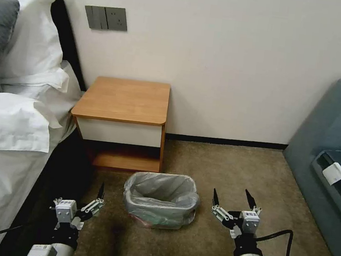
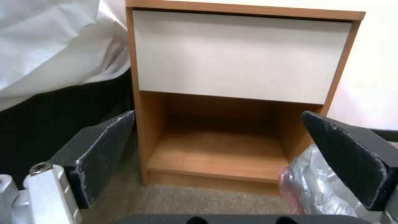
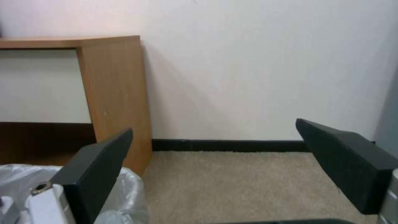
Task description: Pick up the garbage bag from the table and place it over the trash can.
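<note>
**Q:** What setting appears in the head view?

**A:** A carpeted floor (image 1: 223,167) against a pale wall (image 1: 235,61). White bedding (image 1: 15,122) fills the left of the frame; a grey-blue sofa (image 1: 333,138) occupies the right edge. The table (image 1: 126,100) stands at centre, its top bare.

**Q:** Where is the garbage bag?

**A:** The garbage bag (image 1: 162,193) lines the trash can (image 1: 160,219), in the lower centre of the frame, just in front of the table. Its grey film is folded over the rim, and a pinkish edge shows low on the can's outside. In the left wrist view, the bag (image 2: 323,189) appears at lower right, beside the table's low shelf (image 2: 215,155).

**Q:** How do the end effectors stand?

**A:** The left gripper (image 1: 97,200) sits at lower left of the can, the right gripper (image 1: 233,200) at lower right. Both have their fingers spread apart, hold nothing, and are clear of the bag.
</note>
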You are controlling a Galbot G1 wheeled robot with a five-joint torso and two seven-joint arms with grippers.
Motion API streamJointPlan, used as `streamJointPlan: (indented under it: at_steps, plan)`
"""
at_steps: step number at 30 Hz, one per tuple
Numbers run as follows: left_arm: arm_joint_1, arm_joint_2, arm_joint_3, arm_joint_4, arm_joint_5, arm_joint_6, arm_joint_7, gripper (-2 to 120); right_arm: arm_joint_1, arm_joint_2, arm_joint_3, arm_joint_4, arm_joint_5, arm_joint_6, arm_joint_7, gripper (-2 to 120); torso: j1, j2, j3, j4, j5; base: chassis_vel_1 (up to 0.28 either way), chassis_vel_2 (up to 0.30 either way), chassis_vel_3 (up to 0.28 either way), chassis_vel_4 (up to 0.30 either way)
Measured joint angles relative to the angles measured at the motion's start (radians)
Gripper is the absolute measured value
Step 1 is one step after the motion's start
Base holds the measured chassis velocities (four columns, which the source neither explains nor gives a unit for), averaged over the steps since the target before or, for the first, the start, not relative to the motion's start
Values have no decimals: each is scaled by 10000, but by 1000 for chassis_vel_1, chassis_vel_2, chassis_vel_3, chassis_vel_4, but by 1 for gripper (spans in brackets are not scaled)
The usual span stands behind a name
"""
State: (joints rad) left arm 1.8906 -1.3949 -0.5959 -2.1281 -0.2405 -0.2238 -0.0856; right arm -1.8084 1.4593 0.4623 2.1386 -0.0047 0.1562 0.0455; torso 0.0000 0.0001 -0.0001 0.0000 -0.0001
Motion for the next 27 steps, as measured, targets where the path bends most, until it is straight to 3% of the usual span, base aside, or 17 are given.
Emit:
streamJointPlan:
  at_steps: [27]
  plan:
    - [-45,6,27,0,-35,96,-31,100,63,-56,-38,11,56,-86,24,100,-1,0,0,0,1,0,0,0,0]
